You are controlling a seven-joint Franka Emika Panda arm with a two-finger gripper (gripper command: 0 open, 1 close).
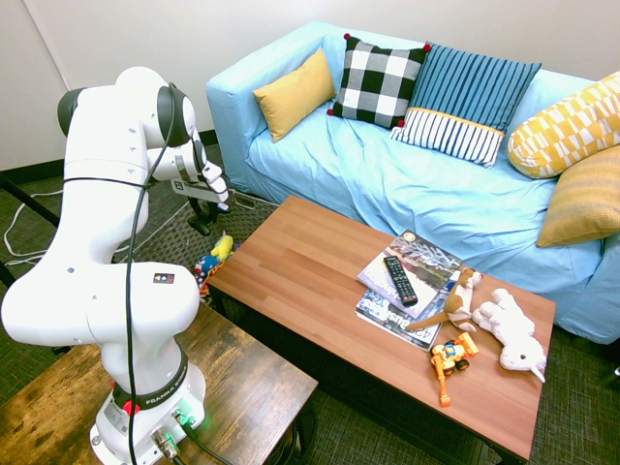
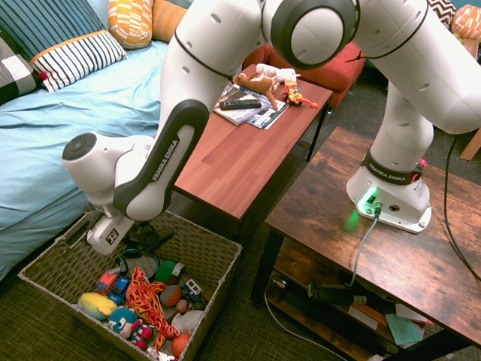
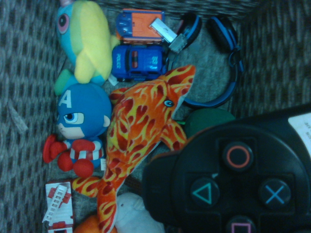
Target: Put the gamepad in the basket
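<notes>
Gripper (image 2: 143, 239) of my white arm hangs just inside the big rectangular basket (image 2: 214, 252), which in these views looks woven and pale brown-grey with slanted sides, and from the second exterior view I read it as closed on something dark, though the fingers themselves are mostly lost behind the wrist and I cannot say how wide they stand. What it holds is, I judge, the small black plastic gamepad (image 3: 233, 179): the wrist view shows its face with the circle, triangle and cross buttons and a pale label patch, filling the corner nearest the camera, so it sits right at the hand and above the toys. It should handle as a light, rigid shell, smooth and a bit slippery, not fragile for a short drop onto soft things; a grip across the narrow middle or one horn seems safest, since the curved horns could let it twist. Directly beneath the hand lie an orange flame-patterned plush fish (image 3: 141, 131), a blue round-headed hero doll (image 3: 80, 126), a yellow and blue plush (image 3: 90, 41), a blue toy police car (image 3: 138, 62) and blue-rimmed headphones (image 3: 221, 58). Hard to make out: the first exterior view hides the basket mostly behind the arm and the wooden coffee table (image 1: 310, 262) and shows the hand only small, the wrist view is dim, and the gamepad's horns are cut off.
</notes>
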